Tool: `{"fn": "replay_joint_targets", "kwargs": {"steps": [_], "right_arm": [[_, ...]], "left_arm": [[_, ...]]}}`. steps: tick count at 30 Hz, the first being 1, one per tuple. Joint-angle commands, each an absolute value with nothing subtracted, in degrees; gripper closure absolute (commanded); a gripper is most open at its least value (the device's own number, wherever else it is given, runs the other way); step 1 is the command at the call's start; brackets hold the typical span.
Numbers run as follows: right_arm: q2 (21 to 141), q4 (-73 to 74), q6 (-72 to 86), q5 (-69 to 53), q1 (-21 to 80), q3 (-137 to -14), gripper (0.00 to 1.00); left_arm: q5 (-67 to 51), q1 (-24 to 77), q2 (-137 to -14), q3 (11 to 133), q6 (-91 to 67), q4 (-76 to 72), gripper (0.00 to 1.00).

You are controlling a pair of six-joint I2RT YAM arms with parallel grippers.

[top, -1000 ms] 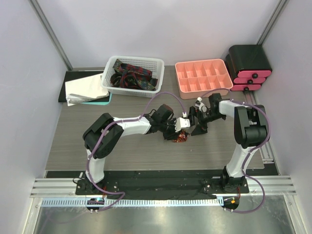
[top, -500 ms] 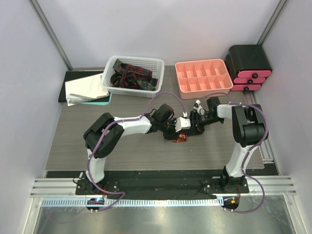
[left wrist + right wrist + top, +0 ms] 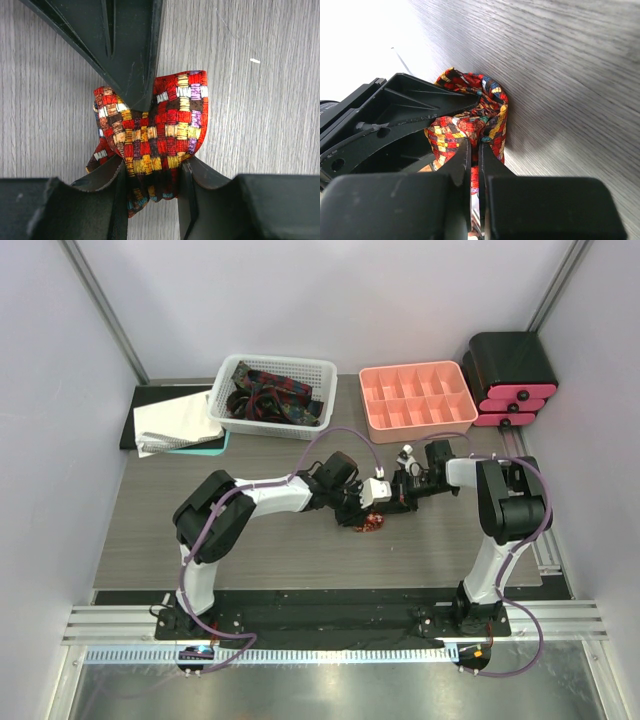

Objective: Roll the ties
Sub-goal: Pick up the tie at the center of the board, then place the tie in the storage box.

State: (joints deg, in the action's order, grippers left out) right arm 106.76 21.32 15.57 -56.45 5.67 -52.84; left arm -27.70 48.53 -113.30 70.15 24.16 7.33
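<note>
A rolled red tie [image 3: 372, 523] with a yellow-orange woven print lies at mid-table between both grippers. In the left wrist view my left gripper [image 3: 150, 172] is shut on the tie roll [image 3: 160, 120], one finger on each side. My right gripper [image 3: 474, 150] is shut on a fold of the same tie [image 3: 470, 112], its jaws almost touching with red fabric between them. From above, the left gripper [image 3: 362, 510] and right gripper [image 3: 386, 502] meet over the roll. More ties [image 3: 268, 397], dark patterned ones, lie in the white basket [image 3: 222, 392].
A pink compartment tray [image 3: 417, 398] stands at the back, right of the basket. A black box with pink drawers [image 3: 510, 375] fills the back right corner. White cloths on a dark mat [image 3: 172, 422] lie at the back left.
My right gripper has moved left onto the rolled tie and closed from wide open to shut on it. The left gripper has kept its hold.
</note>
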Motion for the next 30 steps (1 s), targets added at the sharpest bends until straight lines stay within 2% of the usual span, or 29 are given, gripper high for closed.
{"fn": "replay_joint_targets", "kwargs": {"steps": [1, 2, 4, 5, 7, 8, 11, 17, 23, 27, 30], "right_arm": [[104.3, 19.2, 16.5, -51.8, 7.1, -51.4, 0.99], [102.9, 19.2, 16.7, -51.2, 7.0, -51.4, 0.99], [101.4, 19.2, 17.5, -51.0, 7.1, -51.6, 0.99], [100.9, 19.2, 18.4, -50.9, 7.0, -51.7, 0.99], [98.9, 19.2, 19.5, -50.7, 7.0, -52.4, 0.99], [97.9, 19.2, 20.5, -50.6, 7.0, -52.6, 0.99], [94.9, 20.1, 21.1, -49.7, 6.7, -54.0, 0.99], [92.2, 28.7, 15.4, -43.8, 2.9, -65.4, 0.99], [98.1, 36.8, 2.3, -29.6, -2.4, -87.6, 0.99], [104.7, 38.1, -4.0, -20.1, -3.9, -104.4, 0.99], [109.5, 38.3, -7.5, -12.5, -4.0, -112.0, 0.99]], "left_arm": [[-24.4, 48.2, -115.6, 68.8, 22.8, 9.8, 0.60], [-25.1, 48.0, -114.3, 68.6, 22.5, 9.8, 0.46], [-26.1, 47.8, -112.0, 68.4, 21.8, 9.8, 0.34], [-26.6, 47.7, -109.2, 68.0, 21.4, 9.8, 0.18], [-28.5, 47.3, -106.3, 67.9, 19.9, 10.7, 0.03], [-29.1, 47.1, -104.5, 68.4, 19.4, 11.6, 0.00], [-32.0, 46.1, -98.5, 70.0, 16.8, 16.5, 0.00], [-32.8, 43.9, -88.9, 71.6, 15.6, 25.5, 0.00], [-31.1, 41.3, -84.3, 71.4, 14.1, 32.2, 0.00], [-29.4, 39.5, -82.1, 69.5, 12.1, 31.5, 0.00], [-28.9, 38.5, -80.9, 68.0, 10.9, 30.4, 0.00]]}}
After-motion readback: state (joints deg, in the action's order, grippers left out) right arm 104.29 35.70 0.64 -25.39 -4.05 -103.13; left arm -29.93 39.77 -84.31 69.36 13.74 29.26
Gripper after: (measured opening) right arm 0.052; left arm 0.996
